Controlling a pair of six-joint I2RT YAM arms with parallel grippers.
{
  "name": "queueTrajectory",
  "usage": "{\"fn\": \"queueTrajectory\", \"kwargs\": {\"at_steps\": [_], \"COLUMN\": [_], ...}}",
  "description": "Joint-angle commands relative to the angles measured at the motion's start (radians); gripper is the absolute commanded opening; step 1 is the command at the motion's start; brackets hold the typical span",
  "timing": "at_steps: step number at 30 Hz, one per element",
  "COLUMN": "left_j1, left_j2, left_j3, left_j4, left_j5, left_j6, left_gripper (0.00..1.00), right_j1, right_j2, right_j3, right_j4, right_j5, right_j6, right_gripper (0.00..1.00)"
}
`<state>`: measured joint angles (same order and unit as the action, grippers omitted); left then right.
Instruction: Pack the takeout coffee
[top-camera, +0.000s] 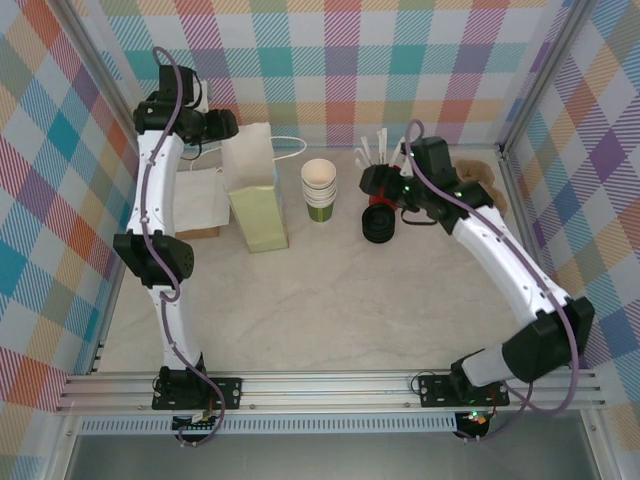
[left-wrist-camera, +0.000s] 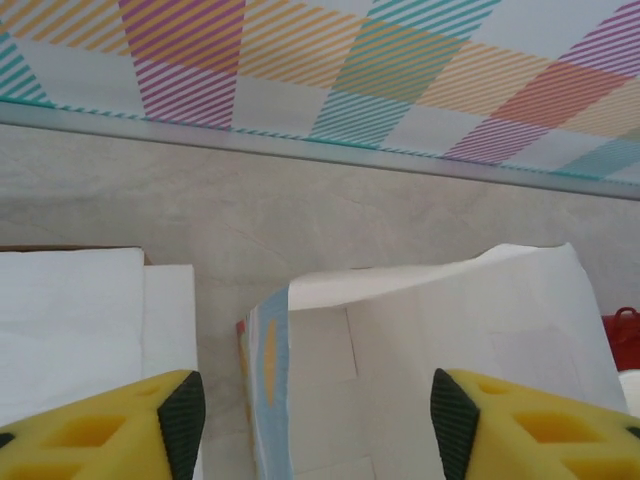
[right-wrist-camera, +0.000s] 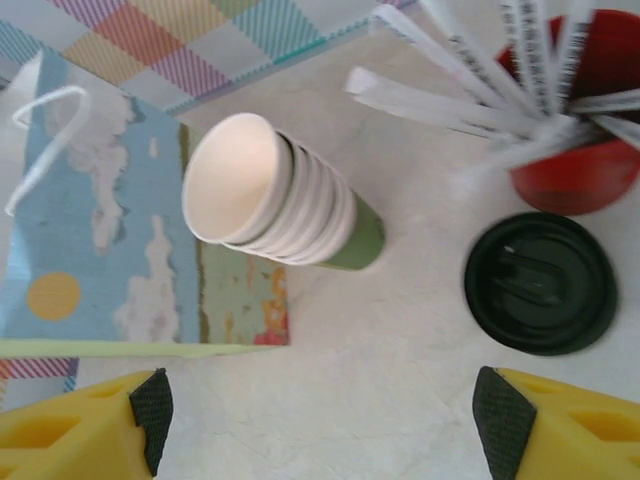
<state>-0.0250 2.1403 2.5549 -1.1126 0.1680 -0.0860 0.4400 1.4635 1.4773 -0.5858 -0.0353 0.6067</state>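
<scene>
The paper bag (left-wrist-camera: 470, 330) is the biggest piece here. Its open mouth sits directly below the left gripper (left-wrist-camera: 317, 425), whose yellow fingers stand apart with the bag's near wall between them. No pad touches the bag, so nothing is held. From the right gripper (right-wrist-camera: 322, 415) the bag lies off to the left.

The right gripper's jaws are also spread wide and empty, with bare table between them. Ahead of it and slightly left stands the takeout cup (right-wrist-camera: 270, 195), the top one of a nested stack, cream inside with pale green showing low on the wall. It looks very light and thin-walled, so a hard pinch would likely buckle it, and the rolled rim is probably its stiffest part. A grip across the wall just under the rim, with fingers on opposite sides, seems safest. Because the cups are nested, those below may ride up with it.

Ahead and to the right lies the black lid (right-wrist-camera: 540, 283), flat on top of a stack of lids on the near side of the red cup of sticks (right-wrist-camera: 580, 150). It reads as stiff, smooth plastic, light and low, so it probably offers only its edge. Fingers closing across its width could stay above the table, but it could skid or pop free.
</scene>
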Motion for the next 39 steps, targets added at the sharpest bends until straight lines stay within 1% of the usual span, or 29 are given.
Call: {"fn": "queueTrajectory", "kwargs": {"at_steps": [1, 4, 6, 9, 14, 18, 23, 27, 33, 39], "left_j1": [0.013, 0.011, 0.010, 0.000, -0.049, -0.095, -0.152, -0.208, -0.278, -0.303], "left_j2": [-0.156, -0.346, -0.492, -0.678, -0.921, -1.055, -1.130, -1.133, -1.090, -1.060], "left_j3": [-0.061, -0.308, -0.504, -0.720, -1.012, -1.226, -1.409, -1.498, -1.528, -1.514], "left_j4": [-0.027, 0.082, 0.169, 0.250, 0.328, 0.397, 0.461, 0.510, 0.532, 0.536], "left_j5": [0.037, 0.066, 0.078, 0.110, 0.144, 0.180, 0.204, 0.208, 0.168, 0.138], "left_j6": [0.011, -0.003, -0.024, -0.055, -0.116, -0.187, -0.278, -0.338, -0.353, -0.348], "left_gripper": [0.68, 0.72, 0.75, 0.77, 0.80, 0.81, 0.82, 0.82, 0.82, 0.83], "right_j1": [0.028, 0.038, 0.039, 0.039, 0.040, 0.040, 0.040, 0.042, 0.043, 0.045], "right_j2": [0.111, 0.226, 0.296, 0.401, 0.555, 0.648, 0.720, 0.752, 0.779, 0.788], "right_j3": [0.124, 0.237, 0.307, 0.424, 0.609, 0.718, 0.792, 0.824, 0.856, 0.866], "right_j4": [-0.016, -0.042, -0.057, -0.101, -0.195, -0.250, -0.285, -0.299, -0.322, -0.330], "right_j5": [-0.009, -0.026, -0.045, -0.047, -0.049, -0.047, -0.047, -0.056, -0.064, -0.070], "right_j6": [0.004, -0.003, -0.007, -0.023, -0.043, -0.052, -0.064, -0.064, -0.070, -0.075], "right_gripper": [0.75, 0.71, 0.67, 0.63, 0.59, 0.58, 0.52, 0.45, 0.32, 0.21]}}
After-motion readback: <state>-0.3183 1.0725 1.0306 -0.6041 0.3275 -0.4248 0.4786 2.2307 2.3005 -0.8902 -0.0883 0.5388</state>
